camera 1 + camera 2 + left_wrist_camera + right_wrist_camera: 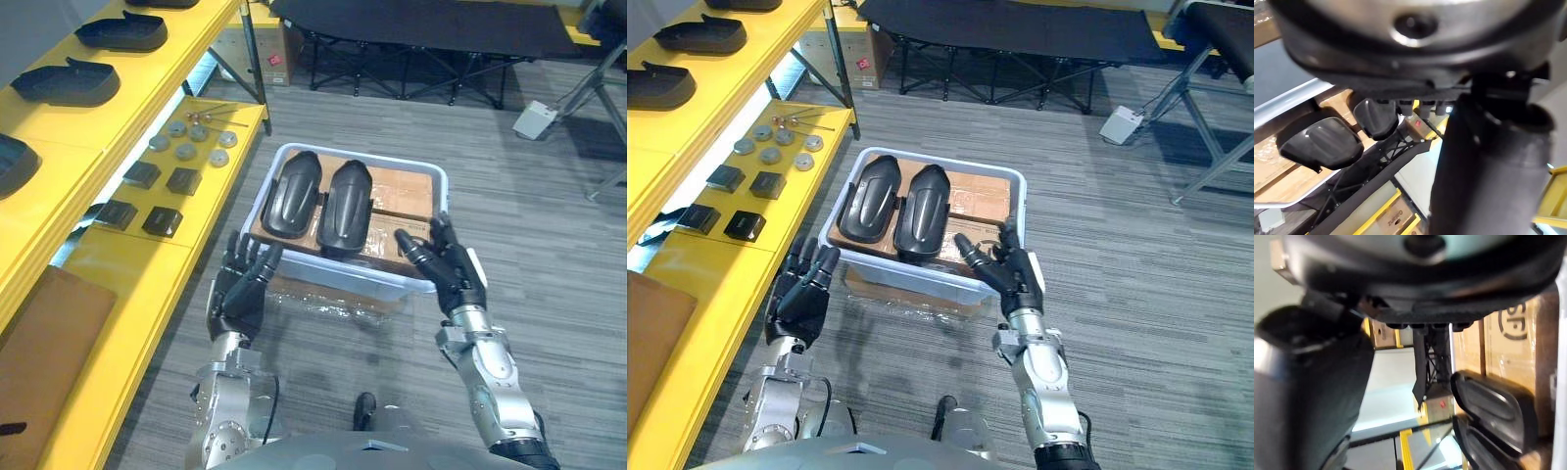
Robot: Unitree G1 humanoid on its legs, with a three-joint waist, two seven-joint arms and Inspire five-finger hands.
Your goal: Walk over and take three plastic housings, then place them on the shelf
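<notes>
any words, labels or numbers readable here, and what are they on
Dark printed mark on the brown cardboard box in the pale plastic bin: partly cut off, not readable.
Red label on the cardboard carton on the floor beside the yellow shelf: too small to read.
Black plastic housings: no print visible.

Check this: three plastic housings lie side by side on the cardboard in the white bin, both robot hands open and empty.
Not three: two plastic housings lie side by side on the cardboard in the white bin, as the left eye view shows. The left robot hand and right robot hand are open and empty.
</notes>
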